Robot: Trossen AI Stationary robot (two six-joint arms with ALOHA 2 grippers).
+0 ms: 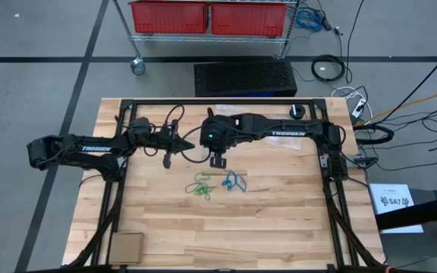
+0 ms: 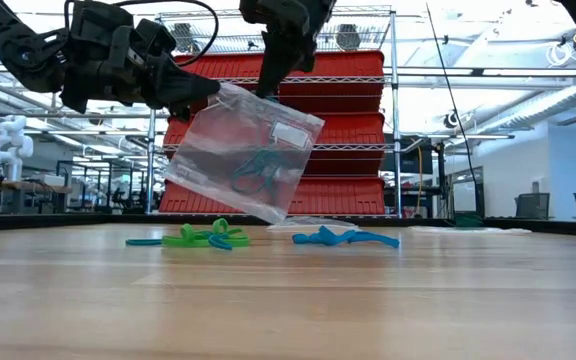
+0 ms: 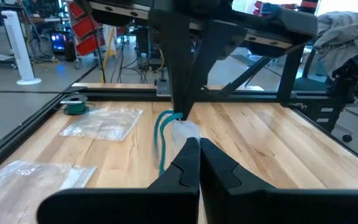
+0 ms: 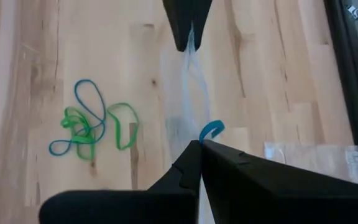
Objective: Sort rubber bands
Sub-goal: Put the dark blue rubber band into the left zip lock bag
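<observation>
A clear plastic bag (image 2: 243,150) with dark teal rubber bands (image 2: 253,170) inside hangs in the air between both grippers, above the table's middle. My left gripper (image 2: 196,98) reaches in from the left, shut on the bag. My right gripper (image 2: 271,85) comes down from above, shut on a teal rubber band at the bag's mouth. Loose green rubber bands (image 1: 199,186) and blue rubber bands (image 1: 234,180) lie flat on the wood below, nearer the near edge. The right wrist view shows the green and blue loops (image 4: 92,124). My left gripper pinches the bag's upper corner (image 2: 204,103) between its two fingers, coming level from the table's left. The bag is lifted clear of the table and hangs tilted. My right gripper pinches a teal rubber band at the bag's top edge (image 2: 268,95) between its two fingers from above, pointing down. The bag hangs below it, off the table, with the band (image 4: 210,130) showing beside the fingers.
More clear bags (image 3: 104,121) (image 3: 30,174) lie on the wood toward the far side, next to a small green roll (image 3: 74,107). A cardboard piece (image 1: 126,246) sits at the near left corner. The black frame (image 1: 120,174) borders the table.
</observation>
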